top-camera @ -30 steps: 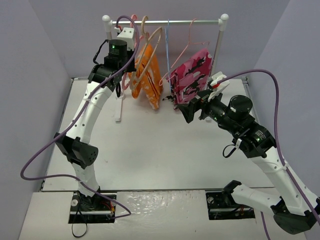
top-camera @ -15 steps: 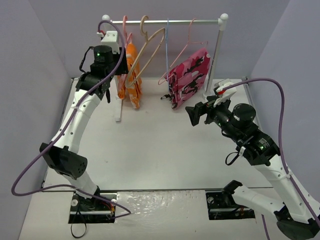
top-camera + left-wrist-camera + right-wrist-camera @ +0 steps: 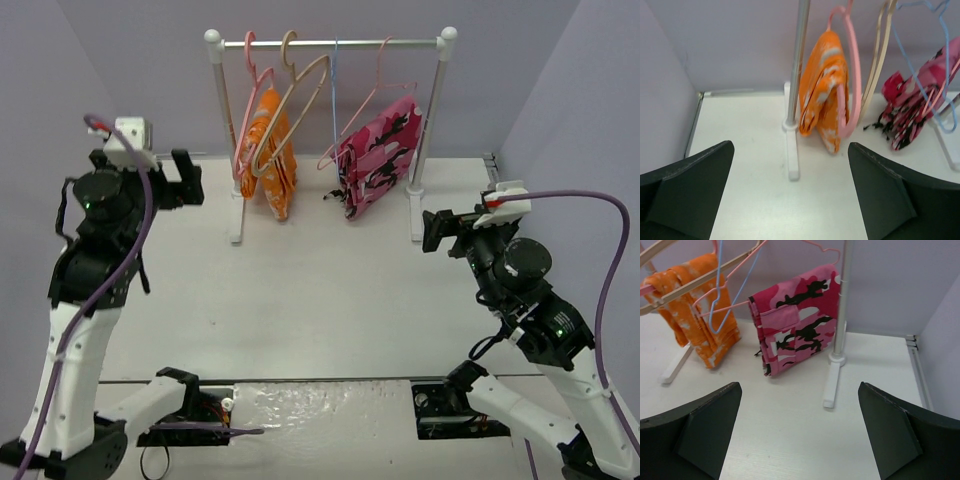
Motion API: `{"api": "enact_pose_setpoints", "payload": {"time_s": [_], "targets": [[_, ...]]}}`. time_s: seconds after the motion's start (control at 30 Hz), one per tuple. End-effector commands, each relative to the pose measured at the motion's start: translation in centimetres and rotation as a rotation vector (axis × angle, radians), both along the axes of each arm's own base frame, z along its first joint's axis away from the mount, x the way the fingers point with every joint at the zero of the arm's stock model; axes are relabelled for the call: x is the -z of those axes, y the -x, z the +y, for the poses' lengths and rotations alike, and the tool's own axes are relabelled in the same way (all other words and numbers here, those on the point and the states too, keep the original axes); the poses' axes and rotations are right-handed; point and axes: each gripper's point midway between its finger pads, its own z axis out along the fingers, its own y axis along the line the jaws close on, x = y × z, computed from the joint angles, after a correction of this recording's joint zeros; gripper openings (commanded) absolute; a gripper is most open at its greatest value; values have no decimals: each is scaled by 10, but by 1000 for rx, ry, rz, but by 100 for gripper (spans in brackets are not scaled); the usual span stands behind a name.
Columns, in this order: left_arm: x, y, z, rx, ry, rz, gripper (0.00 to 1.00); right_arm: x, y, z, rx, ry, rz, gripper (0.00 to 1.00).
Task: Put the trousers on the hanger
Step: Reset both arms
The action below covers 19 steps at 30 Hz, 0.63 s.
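The orange trousers [image 3: 272, 150] with white blotches hang folded over the bright pink hanger [image 3: 243, 125], whose hook sits on the rail at its left end. The left wrist view shows the trousers [image 3: 822, 95] draped inside the pink hanger [image 3: 856, 75] beside the rack's left post. My left gripper [image 3: 178, 180] is open and empty, well left of the rack and apart from it; its jaws [image 3: 791, 147] stand wide. Right of the rack's right post, my right gripper [image 3: 440, 232] is open and empty too [image 3: 800, 386]. The right wrist view catches the trousers [image 3: 700, 335] at its left.
A white rack [image 3: 330, 43] stands at the back on two feet [image 3: 237, 225]. On its rail also hang a beige hanger [image 3: 300, 90], a thin light-blue hanger [image 3: 335, 95] and a pink-red camouflage garment [image 3: 378, 155] on a thin pink hanger. Purple walls close in on both sides.
My left gripper opened, let go of the pink hanger on the rail and drew back to the left. The right arm pulled back to the right, away from the camouflage garment.
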Motion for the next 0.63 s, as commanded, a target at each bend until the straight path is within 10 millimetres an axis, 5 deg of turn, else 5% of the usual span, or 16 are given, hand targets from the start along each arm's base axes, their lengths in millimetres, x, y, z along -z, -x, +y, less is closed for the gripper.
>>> {"api": "enact_pose_setpoints", "payload": {"time_s": [0.0, 0.13, 0.27, 0.6], "targets": [[54, 44, 23, -60, -44, 74, 97, -5, 5, -35, 172, -35, -39, 100], [122, 72, 38, -119, -52, 179, 97, 5, 10, -46, 219, -71, -36, 100], [160, 83, 39, -123, -42, 218, 97, 16, 13, -55, 271, -91, -29, 100], [206, 83, 31, -103, 3, 286, 97, 28, 16, -57, 271, -106, -20, 100]]}}
